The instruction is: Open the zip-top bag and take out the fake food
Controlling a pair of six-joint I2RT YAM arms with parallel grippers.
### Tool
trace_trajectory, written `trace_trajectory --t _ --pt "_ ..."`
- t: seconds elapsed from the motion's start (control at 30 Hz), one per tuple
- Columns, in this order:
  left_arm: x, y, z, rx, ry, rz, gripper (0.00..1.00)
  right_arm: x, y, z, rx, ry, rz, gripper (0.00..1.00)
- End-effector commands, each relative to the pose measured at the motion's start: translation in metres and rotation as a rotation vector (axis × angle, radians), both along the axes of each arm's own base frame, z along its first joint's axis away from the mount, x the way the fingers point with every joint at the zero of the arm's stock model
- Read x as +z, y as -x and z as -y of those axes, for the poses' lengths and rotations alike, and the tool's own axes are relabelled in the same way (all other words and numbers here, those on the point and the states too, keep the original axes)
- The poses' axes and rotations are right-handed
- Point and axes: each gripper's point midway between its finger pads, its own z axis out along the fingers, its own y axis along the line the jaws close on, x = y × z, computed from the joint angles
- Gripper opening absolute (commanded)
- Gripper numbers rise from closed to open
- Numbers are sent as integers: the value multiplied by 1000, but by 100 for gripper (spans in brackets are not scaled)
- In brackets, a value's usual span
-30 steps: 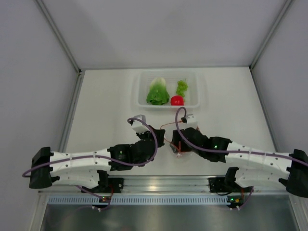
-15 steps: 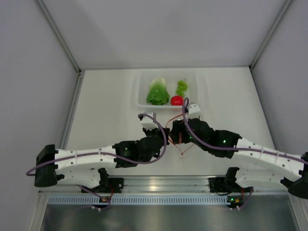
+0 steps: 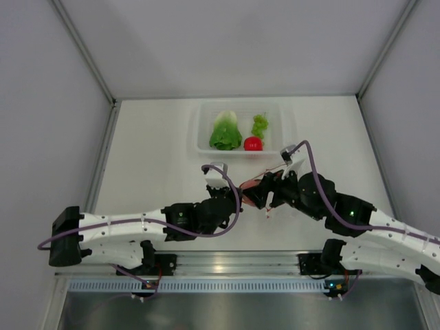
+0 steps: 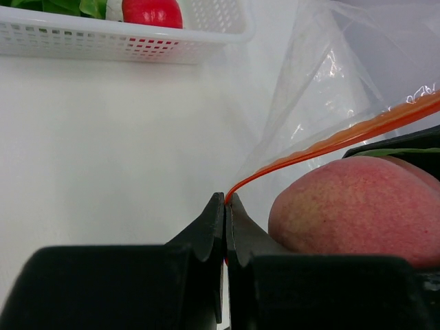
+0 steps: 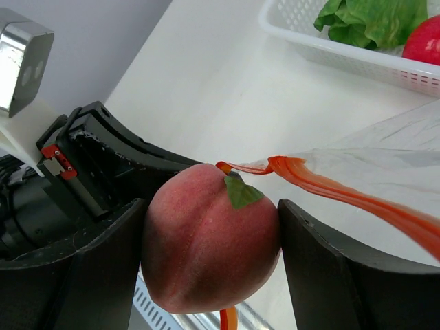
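My left fingers pinch the orange-red zip corner of the small clear crinkly plastic bag, held above the tabletop. My right fingers clasp the pinkish-red round toy fruit at its mouth, perhaps clear of it. Best to anchor the bag and draw the fruit straight away.

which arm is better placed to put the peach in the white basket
Right: the right hand already holds the peach, while the left hand is pinched shut on the orange strip of the zip-top bag.
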Motion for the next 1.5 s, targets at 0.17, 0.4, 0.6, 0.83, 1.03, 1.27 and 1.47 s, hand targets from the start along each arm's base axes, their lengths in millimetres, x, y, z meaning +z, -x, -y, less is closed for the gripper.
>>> trace_trajectory --t 0.17,0.4,0.6,0.83,1.03,1.27,1.47 --pt "3 2 4 -11 10 -2 0 35 0 6 -45 -183 45 32" --pt "-10 -1 -1 20 -18 -15 0 66 13 10 -2 -277 30 32" --pt "-16 -6 -10 54 -30 -20 0 81 23 10 32 -328 2 32" --pt "-20 -18 -32 123 -56 -43 0 104 27 7 55 -375 2 31" --pt "-27 -29 -62 180 -41 -71 0 119 19 1 40 -359 29 31" --pt "-17 -25 -56 124 45 -109 0 125 7 -18 20 -479 39 29" --pt "-1 -20 -43 55 81 -92 0 126 28 -65 228 -469 -40 29"
